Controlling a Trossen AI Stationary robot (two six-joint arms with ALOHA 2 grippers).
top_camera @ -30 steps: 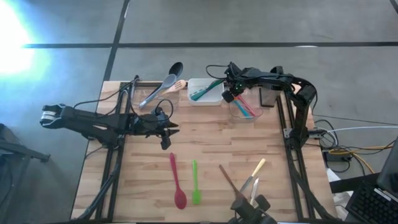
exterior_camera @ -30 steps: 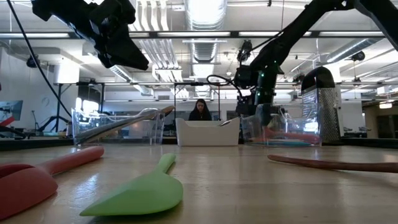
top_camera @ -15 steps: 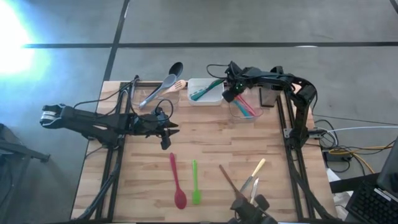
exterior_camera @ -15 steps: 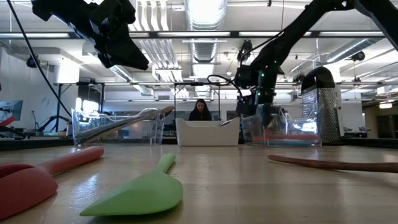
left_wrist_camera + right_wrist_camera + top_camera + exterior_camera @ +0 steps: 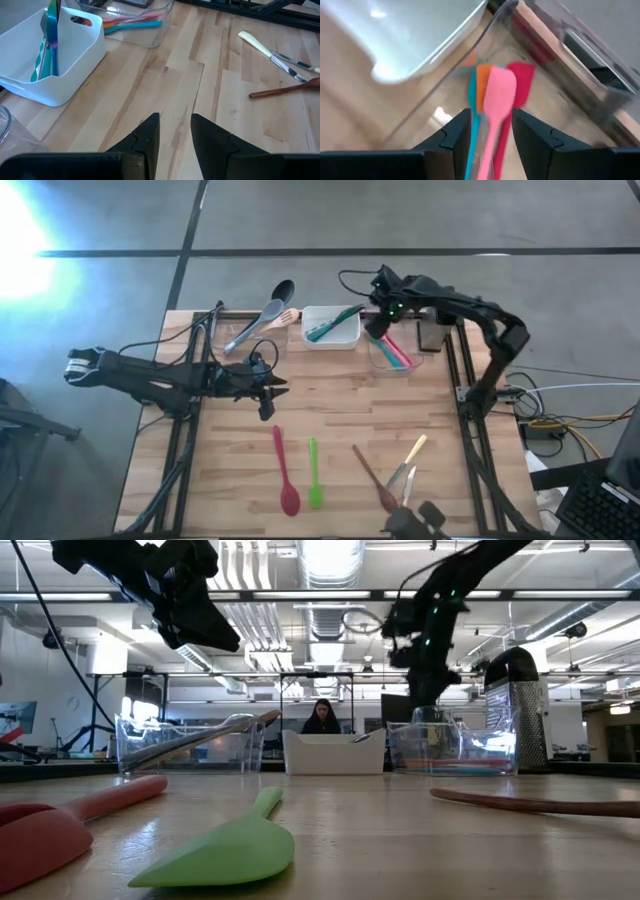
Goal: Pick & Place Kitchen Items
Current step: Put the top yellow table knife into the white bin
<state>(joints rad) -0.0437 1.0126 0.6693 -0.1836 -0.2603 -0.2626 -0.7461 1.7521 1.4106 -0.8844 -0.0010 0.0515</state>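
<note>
The right gripper (image 5: 377, 323) hangs with fingers parted and empty above the clear plastic tub (image 5: 396, 356), where the pink spatula (image 5: 496, 107) lies among orange, blue and red ones. The left gripper (image 5: 272, 387), slightly open, holds nothing over the wooden worktop (image 5: 340, 395).

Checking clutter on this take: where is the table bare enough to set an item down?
Bare wood spans the middle, between the white tub and the red spoon and green spatula, partly under the left gripper. The near left corner is bare too. It is crowded along the far edge, where the right gripper hangs over the clear tub, and around the cutlery.
</note>
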